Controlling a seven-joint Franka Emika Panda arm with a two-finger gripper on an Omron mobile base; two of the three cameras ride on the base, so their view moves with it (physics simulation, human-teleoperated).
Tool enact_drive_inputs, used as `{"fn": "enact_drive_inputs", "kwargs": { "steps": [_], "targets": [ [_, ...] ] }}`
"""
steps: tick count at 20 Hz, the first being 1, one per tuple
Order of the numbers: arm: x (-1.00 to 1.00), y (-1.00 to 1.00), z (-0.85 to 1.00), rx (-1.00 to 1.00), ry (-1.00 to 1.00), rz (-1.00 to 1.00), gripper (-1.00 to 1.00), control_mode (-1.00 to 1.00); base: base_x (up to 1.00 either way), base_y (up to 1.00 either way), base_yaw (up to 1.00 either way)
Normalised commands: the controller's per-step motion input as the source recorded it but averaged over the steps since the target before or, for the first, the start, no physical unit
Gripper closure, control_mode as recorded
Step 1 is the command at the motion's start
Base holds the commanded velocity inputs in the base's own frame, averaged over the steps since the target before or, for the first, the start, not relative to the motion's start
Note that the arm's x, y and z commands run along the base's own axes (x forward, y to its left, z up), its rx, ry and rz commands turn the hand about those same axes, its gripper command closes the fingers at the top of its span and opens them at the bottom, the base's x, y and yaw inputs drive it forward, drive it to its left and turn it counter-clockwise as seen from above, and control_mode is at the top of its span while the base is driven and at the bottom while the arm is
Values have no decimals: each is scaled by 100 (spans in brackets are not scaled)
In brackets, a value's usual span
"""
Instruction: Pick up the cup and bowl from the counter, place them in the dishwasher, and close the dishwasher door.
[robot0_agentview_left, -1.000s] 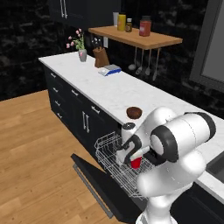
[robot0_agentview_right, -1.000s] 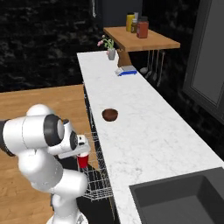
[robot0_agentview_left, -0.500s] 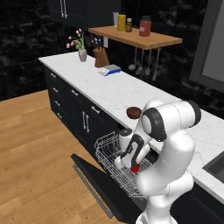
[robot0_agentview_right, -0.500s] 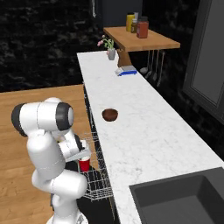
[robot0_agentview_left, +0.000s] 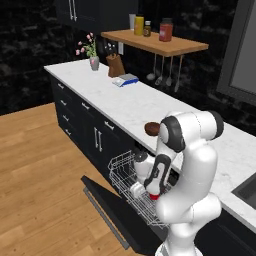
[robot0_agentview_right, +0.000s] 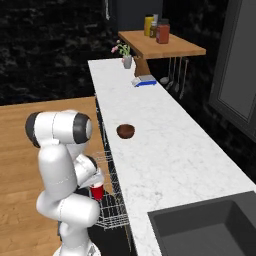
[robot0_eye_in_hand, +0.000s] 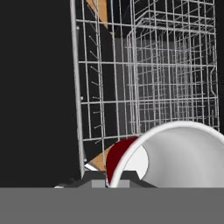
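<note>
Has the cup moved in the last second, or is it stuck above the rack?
Yes. Held in the hand, the cup has come down toward the rack, judged against the bowl, which has stayed put on the counter.

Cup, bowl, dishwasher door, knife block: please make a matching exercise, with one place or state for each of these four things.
Things:
1. cup
2. bowl
3. dishwasher door
4. knife block

Places or states:
A. dropped open, near the floor
B. on the counter, alone in the middle
C. in the claw, over the wire rack
D. at the far end, beside the flower vase

Pairs: 1-C, 2-B, 3-A, 4-D
</note>
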Motion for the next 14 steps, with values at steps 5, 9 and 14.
{"fn": "enact_drive_inputs", "kwargs": {
  "steps": [5, 9, 14],
  "targets": [
    [0, 0, -19, 0, 1, -1, 100, -100, 0, 0, 0],
    [0, 0, -20, 0, 2, -1, 100, -100, 0, 0, 0],
    [0, 0, -39, 0, 8, 0, 100, -100, 0, 0, 0]
  ]
}}
